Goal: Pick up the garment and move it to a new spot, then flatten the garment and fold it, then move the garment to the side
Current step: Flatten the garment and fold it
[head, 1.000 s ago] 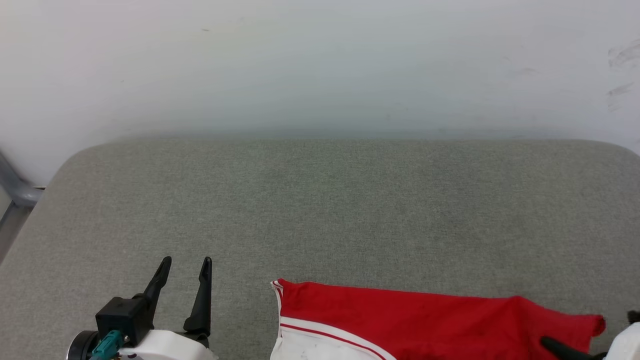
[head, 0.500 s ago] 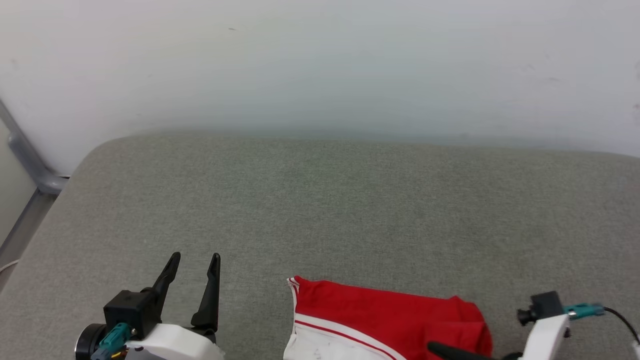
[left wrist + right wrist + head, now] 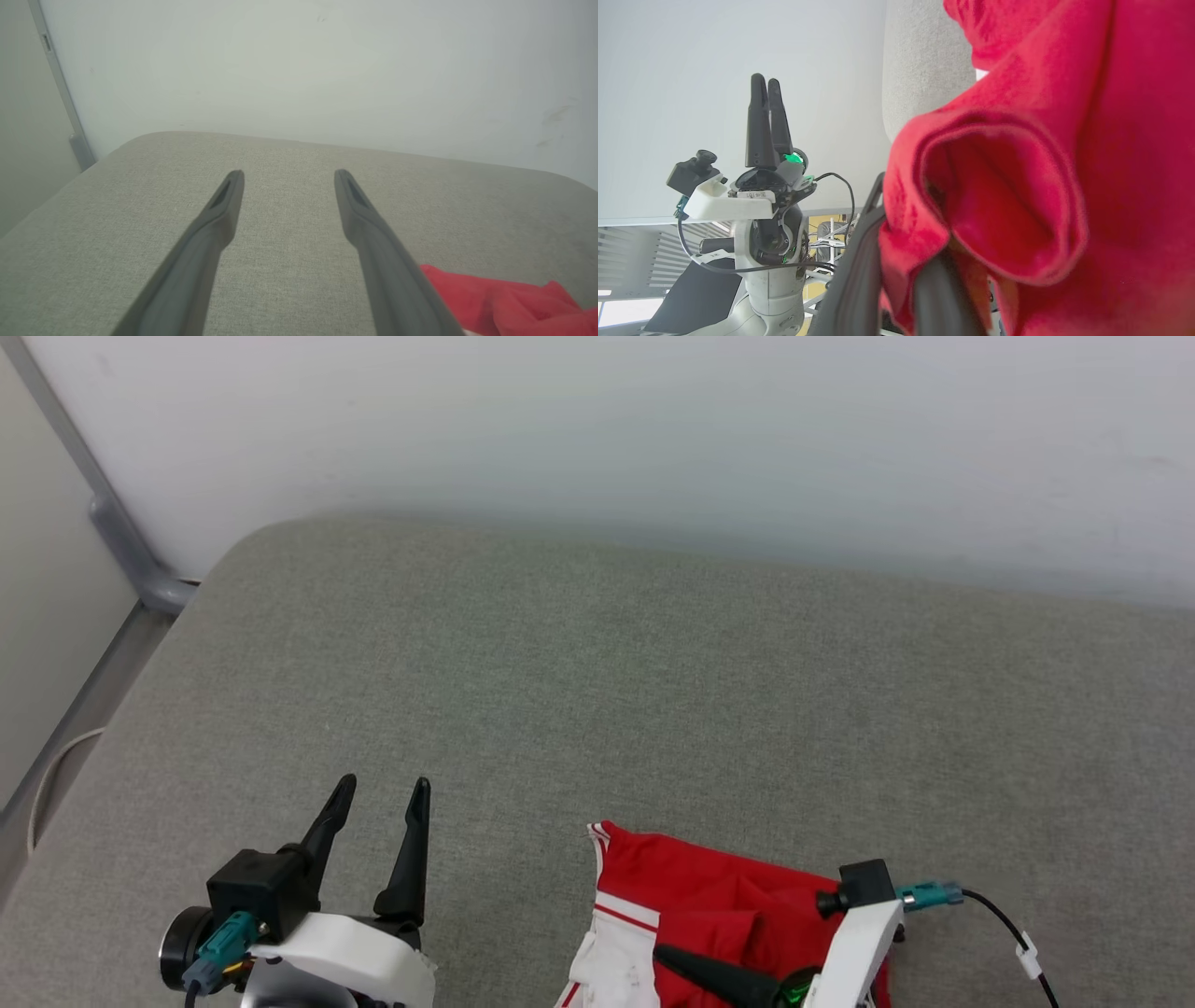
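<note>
The red garment (image 3: 709,896) lies bunched at the near edge of the grey padded surface, with a white, red-striped sleeve (image 3: 611,952) at its left. My right gripper (image 3: 667,959) reaches in from the right and is shut on a fold of the red cloth; in the right wrist view the garment (image 3: 1017,186) bulges over both fingers (image 3: 857,280). My left gripper (image 3: 381,789) stands open and empty to the left of the shirt, apart from it. Its wrist view shows the spread fingers (image 3: 224,210) over bare surface, with red cloth (image 3: 504,298) at the lower right.
The grey padded surface (image 3: 653,691) stretches far back to a white wall (image 3: 653,429). A grey metal rail (image 3: 121,541) runs down the left beside the surface's rounded corner. A black cable (image 3: 1008,933) trails from my right wrist camera.
My right gripper has carried the shirt's right end leftward, bunching the cloth over itself. The head camera has turned, shifting the whole picture. The left gripper stays open in place.
</note>
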